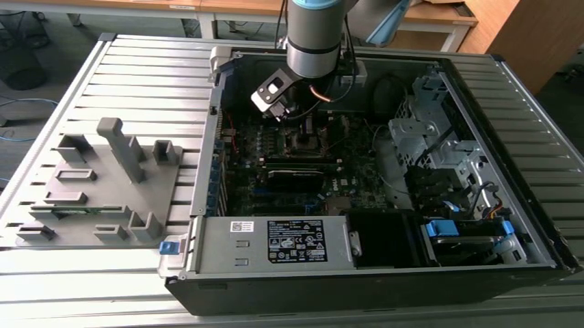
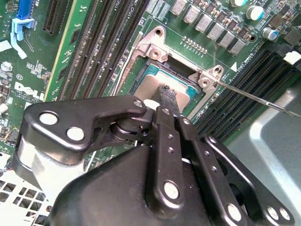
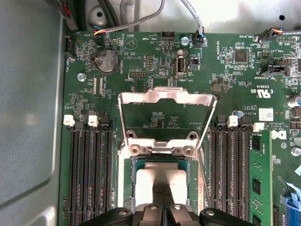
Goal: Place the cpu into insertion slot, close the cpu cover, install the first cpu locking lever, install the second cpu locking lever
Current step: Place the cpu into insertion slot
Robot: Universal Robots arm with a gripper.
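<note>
First wrist view gives the plainest look at the cpu (image 3: pixel 160 181). It lies flat inside the insertion slot (image 3: pixel 133 186), its dull grey top squared to the slot's rim, and from where I stand that first step looks done or all but done. The cpu cover (image 3: pixel 167 100) is not yet down. It stands swung open on its hinge at one edge of the slot, and the green circuit board (image 3: pixel 155 56) shows through its cut-out. In the second wrist view a thin locking lever (image 2: pixel 254 98) sticks out free beside the slot, unlatched.

The pincer (image 3: pixel 163 203) is clenched, its fingers drawn together with nothing I can make out between them. Its tip sits right at the cpu's top, though I cannot tell whether it touches.

What worries me is that tip. A push or a sideways drag could nudge the cpu askew in the slot, and the cover would then bear down on a crooked chip. A careless sweep could also snag the free lever or the memory slots (image 3: pixel 89 174) close alongside.

In the exterior view the arm (image 1: pixel 315 34) drops almost straight down into the open computer case (image 1: pixel 511 89), its wrist low over the board. The case lies on a slatted table (image 1: pixel 137 68), with a grey fixture (image 1: pixel 100 178) beside it toward the exterior view's left.
</note>
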